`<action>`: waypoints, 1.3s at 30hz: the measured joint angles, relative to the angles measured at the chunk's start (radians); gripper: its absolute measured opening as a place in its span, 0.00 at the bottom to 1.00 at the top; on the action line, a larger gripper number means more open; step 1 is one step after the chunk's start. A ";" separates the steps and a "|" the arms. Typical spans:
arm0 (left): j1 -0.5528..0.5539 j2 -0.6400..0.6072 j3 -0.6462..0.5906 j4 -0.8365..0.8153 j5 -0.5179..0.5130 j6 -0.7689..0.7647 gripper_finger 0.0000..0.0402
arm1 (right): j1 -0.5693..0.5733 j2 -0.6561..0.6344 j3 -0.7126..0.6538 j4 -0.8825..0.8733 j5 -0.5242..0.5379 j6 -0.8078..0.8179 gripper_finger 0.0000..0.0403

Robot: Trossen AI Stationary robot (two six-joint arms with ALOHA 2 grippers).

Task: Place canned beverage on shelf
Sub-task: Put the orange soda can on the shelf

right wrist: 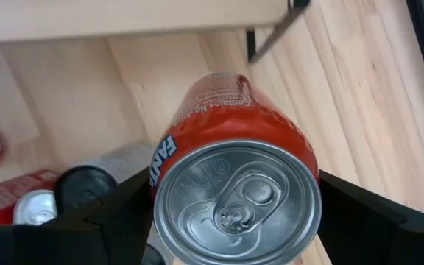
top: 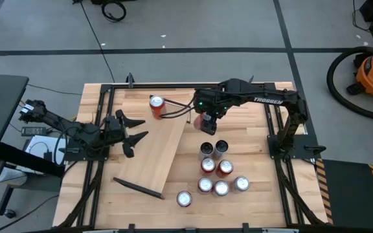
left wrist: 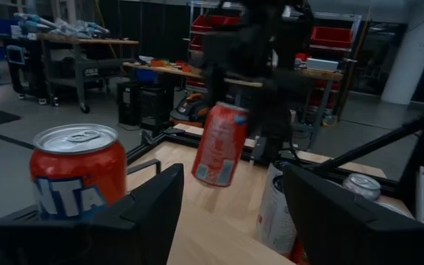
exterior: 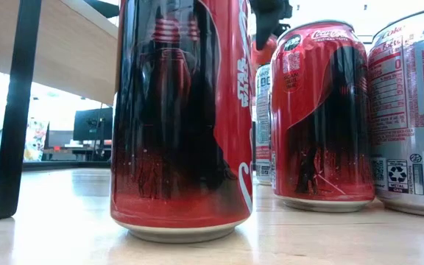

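The shelf [top: 164, 149], a pale plank on dark end bars, stands slantwise on the table's left half. An orange Fanta can [top: 156, 103] stands upright at its far end. My right gripper [top: 206, 120] hangs over the table's middle, to the right of the shelf's far end, shut on another red-orange can [left wrist: 219, 143], which is in the air. My left gripper [top: 133, 134] points level at the shelf's left long edge, its fingers open, with the plank [left wrist: 219, 235] showing between them. My right gripper pinches the can between its two fingers, one on each side of the can's wall just below the top rim [right wrist: 160, 184]. The fingers come from above, pointing steeply down. The can hangs clear of the table, tilted, its bottom end swung toward the shelf. My left gripper stands at the plank's edge; whether it touches it, I cannot tell.
Several cans [top: 215, 168] stand clustered on the table below and to the near side of my right gripper, and one more [top: 184, 199] stands alone by the shelf's near end. The tabletop's black frame [top: 102, 129] runs along both sides.
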 joint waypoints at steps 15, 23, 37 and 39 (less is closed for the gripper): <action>0.000 0.001 0.000 0.000 -0.002 0.000 0.60 | 0.067 0.006 0.095 0.050 0.006 -0.062 0.80; 0.000 0.001 0.000 0.001 0.030 0.000 0.60 | 0.063 0.006 0.095 0.113 -0.030 -0.166 0.80; -0.002 0.105 0.002 0.154 0.219 0.090 0.60 | 0.118 0.008 0.023 0.456 -0.220 -0.303 0.80; -0.003 0.138 0.018 0.164 0.229 0.118 0.60 | 0.130 0.008 0.009 0.456 -0.209 -0.316 0.80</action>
